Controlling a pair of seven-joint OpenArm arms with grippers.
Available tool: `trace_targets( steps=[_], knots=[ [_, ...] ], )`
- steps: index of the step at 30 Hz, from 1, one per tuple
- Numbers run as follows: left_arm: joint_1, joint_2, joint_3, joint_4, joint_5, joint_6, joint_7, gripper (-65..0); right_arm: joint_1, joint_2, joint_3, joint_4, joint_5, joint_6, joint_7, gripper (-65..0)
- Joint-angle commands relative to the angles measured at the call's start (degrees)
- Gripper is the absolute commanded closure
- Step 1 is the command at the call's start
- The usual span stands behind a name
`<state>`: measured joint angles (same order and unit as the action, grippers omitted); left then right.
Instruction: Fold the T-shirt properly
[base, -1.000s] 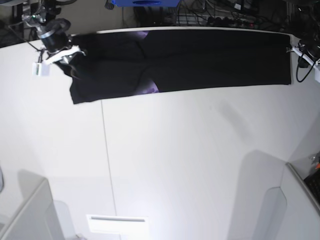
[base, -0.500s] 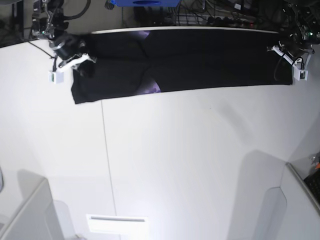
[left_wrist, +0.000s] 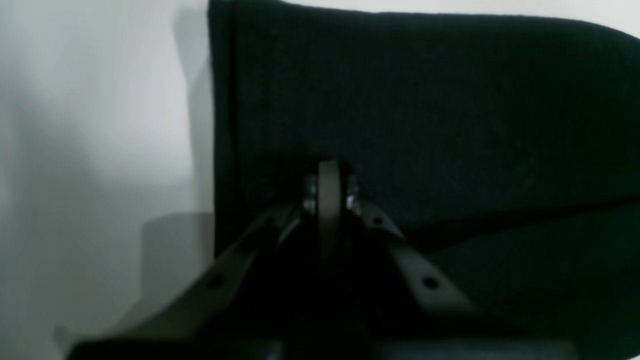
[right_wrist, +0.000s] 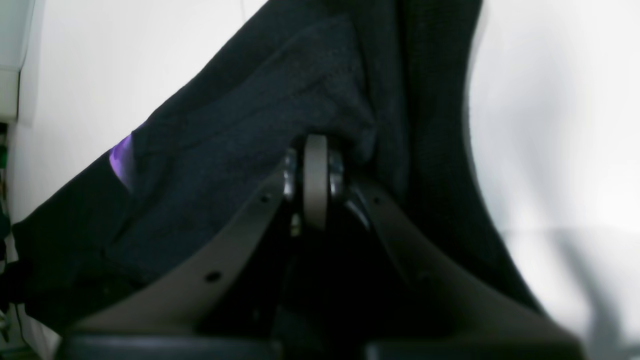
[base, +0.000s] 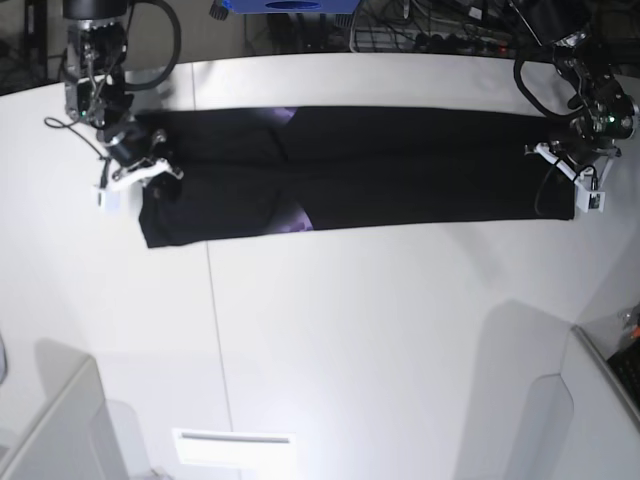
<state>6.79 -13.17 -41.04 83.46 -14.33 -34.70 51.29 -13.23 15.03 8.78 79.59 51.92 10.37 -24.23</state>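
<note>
The black T-shirt (base: 380, 165) lies as a long narrow band across the far part of the white table (base: 380, 330), with a small purple patch (base: 296, 222) showing at its near edge. My right gripper (base: 148, 172) is shut on the band's left end; in the right wrist view its fingertips (right_wrist: 315, 160) pinch bunched cloth (right_wrist: 240, 125) beside a purple patch (right_wrist: 121, 160). My left gripper (base: 566, 166) is shut on the right end; in the left wrist view the closed tips (left_wrist: 327, 186) bite the black cloth (left_wrist: 425, 100) near its edge.
A thin seam (base: 215, 330) runs down the table. White bins stand at the front left (base: 60, 430) and front right (base: 600, 400) corners, with a white label (base: 235, 447) between them. Cables and a blue box (base: 285, 5) lie beyond the far edge.
Both grippers have come nearer with the shirt's ends, dragging the band away from the far edge. The right gripper has closed on the left end.
</note>
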Motion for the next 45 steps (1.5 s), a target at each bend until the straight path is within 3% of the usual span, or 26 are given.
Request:
trace_targets(
  steps=[1, 8, 15, 18, 23, 27, 30, 35, 39, 45],
  knots=[
    [-1.29, -0.77, -0.06, 0.54, 1.10, 0.19, 0.54, 0.0, 0.88, 0.75, 0.15, -0.25, -1.15, -1.10, -0.17, 0.0],
    [-6.04, -1.12, -0.41, 3.00, 1.36, 0.19, 7.22, 0.0, 2.03, 0.75, 0.24, 2.56, -1.15, -1.10, -0.17, 0.0],
    [-3.31, -1.12, -0.59, 17.42, 0.39, -0.16, 10.38, 0.0, -1.14, 0.67, 0.41, 13.37, -0.71, -1.10, -0.17, 0.0],
    [-0.50, -1.20, -1.91, 21.99, -4.35, -0.16, 10.47, 0.0, -2.72, 0.58, 0.24, 18.56, -0.71, -1.10, -0.17, 0.0],
    [3.28, -1.64, -10.35, 22.34, -15.52, -0.16, 10.47, 0.0, -5.80, 0.58, 0.06, 25.59, -0.71, -1.10, -0.17, 0.0],
    [6.62, -3.49, -13.86, 17.68, -23.34, -0.16, 10.21, -43.6, -7.29, 0.58, -0.03, 27.88, -0.71, -1.10, -0.26, 0.0],
    [7.24, -5.51, -12.90, 12.06, -26.07, -0.16, 10.12, -64.2, -7.47, 0.23, -0.12, 27.70, -0.71, -1.10, -0.26, 0.0],
    [6.80, -7.62, -8.85, 3.53, -26.24, -0.25, 6.87, -63.5, -7.38, 0.14, -1.26, 27.79, -0.71, -1.10, -2.10, 0.0],
    [7.32, -7.71, -4.90, -0.69, -26.07, -0.25, 1.50, -59.2, -7.29, 0.14, -2.05, 27.79, -0.89, -1.10, -2.72, 0.0],
    [6.18, -7.71, -1.12, -6.76, -26.07, -0.16, -1.05, -59.4, -7.29, 0.14, -2.05, 27.79, -0.80, -1.10, -2.72, 0.0]
  ],
)
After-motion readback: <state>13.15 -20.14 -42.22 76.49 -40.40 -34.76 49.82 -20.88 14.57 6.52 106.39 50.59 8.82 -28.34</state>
